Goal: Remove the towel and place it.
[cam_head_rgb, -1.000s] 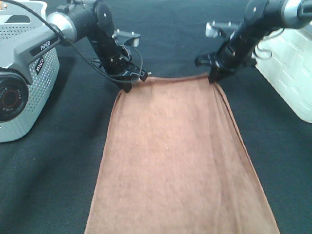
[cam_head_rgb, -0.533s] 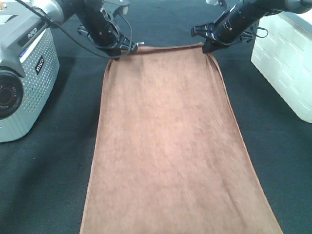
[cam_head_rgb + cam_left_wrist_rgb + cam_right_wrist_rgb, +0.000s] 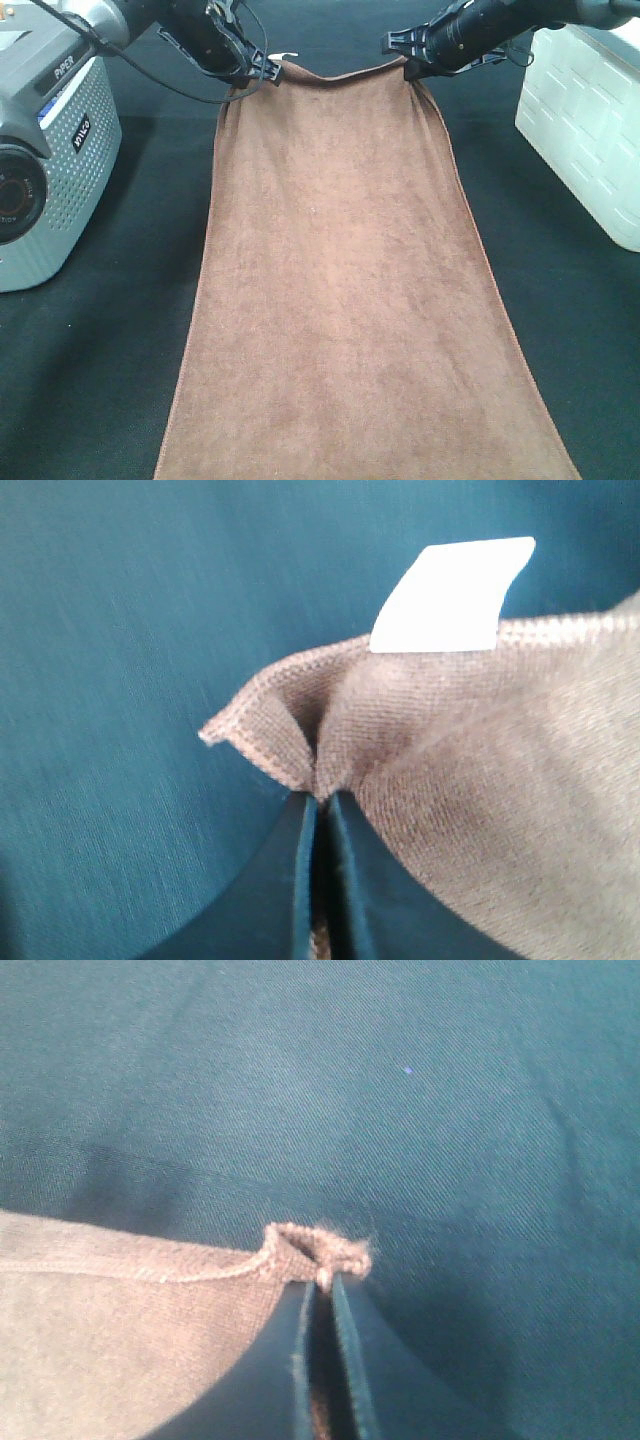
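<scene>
The brown towel (image 3: pixel 345 290) lies lengthwise down the dark table, its near end running out of the bottom of the exterior view. My left gripper (image 3: pixel 262 72) is shut on the far left corner of the towel (image 3: pixel 300 745), next to the small white tag (image 3: pixel 450 598). My right gripper (image 3: pixel 410 66) is shut on the far right corner of the towel (image 3: pixel 310 1245). Both far corners are lifted a little, and the far edge sags slightly between them.
A grey perforated basket (image 3: pixel 50 150) stands at the left edge. A white box (image 3: pixel 585 130) stands at the right. The table is covered in dark cloth (image 3: pixel 100 380).
Both grippers have pulled the towel's far edge away from the camera, toward the back of the table. The towel has stretched out longer and flatter.
</scene>
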`<state>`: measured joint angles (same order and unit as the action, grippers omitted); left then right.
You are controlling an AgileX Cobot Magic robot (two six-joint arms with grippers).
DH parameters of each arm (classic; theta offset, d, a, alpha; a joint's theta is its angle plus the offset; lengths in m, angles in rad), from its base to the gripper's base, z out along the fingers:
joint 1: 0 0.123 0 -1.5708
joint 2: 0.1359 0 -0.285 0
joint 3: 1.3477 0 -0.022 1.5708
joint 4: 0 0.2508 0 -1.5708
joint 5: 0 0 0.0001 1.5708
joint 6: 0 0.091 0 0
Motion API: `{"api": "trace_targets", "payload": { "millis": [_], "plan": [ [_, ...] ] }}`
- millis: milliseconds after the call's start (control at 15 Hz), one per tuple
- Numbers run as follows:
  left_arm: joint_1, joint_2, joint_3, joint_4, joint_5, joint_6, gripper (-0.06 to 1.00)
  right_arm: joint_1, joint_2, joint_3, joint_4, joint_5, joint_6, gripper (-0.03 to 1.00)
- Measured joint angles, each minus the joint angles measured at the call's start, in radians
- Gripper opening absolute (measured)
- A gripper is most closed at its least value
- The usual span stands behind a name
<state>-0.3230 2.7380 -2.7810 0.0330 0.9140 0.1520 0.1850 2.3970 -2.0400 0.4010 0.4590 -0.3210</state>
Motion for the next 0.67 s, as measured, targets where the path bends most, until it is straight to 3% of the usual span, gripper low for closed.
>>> {"api": "trace_targets", "payload": {
  "millis": [467,667],
  "plan": [
    [0.001,0.053,-0.001,0.0,-0.142,0.019,0.01,0.001,0.072,-0.003,-0.001,-0.143,-0.051,0.03],
    [0.001,0.095,-0.001,-0.009,-0.202,0.02,0.01,0.001,0.135,-0.053,0.0,-0.153,-0.059,0.03]
  ]
}}
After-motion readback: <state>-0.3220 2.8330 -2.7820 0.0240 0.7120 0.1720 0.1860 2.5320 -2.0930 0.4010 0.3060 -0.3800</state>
